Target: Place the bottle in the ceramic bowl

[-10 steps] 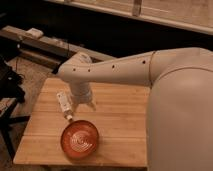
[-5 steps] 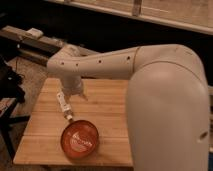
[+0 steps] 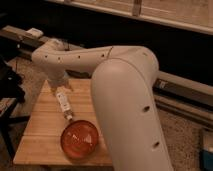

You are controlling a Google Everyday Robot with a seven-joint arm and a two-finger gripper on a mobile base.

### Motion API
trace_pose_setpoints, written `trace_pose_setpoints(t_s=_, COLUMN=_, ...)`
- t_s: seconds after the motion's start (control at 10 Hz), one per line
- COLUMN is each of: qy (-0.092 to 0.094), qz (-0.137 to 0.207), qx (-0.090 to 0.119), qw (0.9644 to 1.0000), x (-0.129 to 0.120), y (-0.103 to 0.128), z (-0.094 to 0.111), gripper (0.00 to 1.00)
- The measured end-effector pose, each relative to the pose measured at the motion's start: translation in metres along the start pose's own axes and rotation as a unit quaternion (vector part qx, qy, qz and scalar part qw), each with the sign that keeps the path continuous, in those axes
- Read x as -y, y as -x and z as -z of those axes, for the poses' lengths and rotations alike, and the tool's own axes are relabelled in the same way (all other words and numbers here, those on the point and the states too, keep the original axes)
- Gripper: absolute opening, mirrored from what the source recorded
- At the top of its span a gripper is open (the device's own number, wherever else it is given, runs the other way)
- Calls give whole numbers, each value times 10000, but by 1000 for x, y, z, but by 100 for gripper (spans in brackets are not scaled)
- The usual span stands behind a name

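Note:
The bottle (image 3: pixel 64 103) is small and whitish with an orange-brown cap and lies at a slant on the wooden table (image 3: pixel 42 127). Its cap points toward the bowl. The ceramic bowl (image 3: pixel 79 139) is round, glossy orange-red, and sits at the table's front, its rim just below the cap. My gripper (image 3: pixel 62 88) is at the bottle's far end, right above it, on a white arm (image 3: pixel 80 59) that reaches in from the right. I cannot tell whether it touches the bottle.
The arm's big white body (image 3: pixel 127 115) fills the right foreground and hides the table's right side. A dark stand (image 3: pixel 10 95) is left of the table. A long dark rail (image 3: pixel 180 90) with a white box (image 3: pixel 35 32) runs behind.
The gripper has moved left and now sits over the bottle's far end. The bottle and the bowl keep their places on the table. The view has not shifted.

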Motion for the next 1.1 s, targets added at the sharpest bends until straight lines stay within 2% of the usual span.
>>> trace_pose_setpoints(t_s=0.5, qy=-57, qz=362, qx=-229, qw=9991, x=-1, y=40, z=-65, gripper=65)
trace_pose_setpoints(t_s=1.1, qy=-10, qz=556, qx=-498, qw=9972, x=-3, y=53, z=-98, gripper=65)
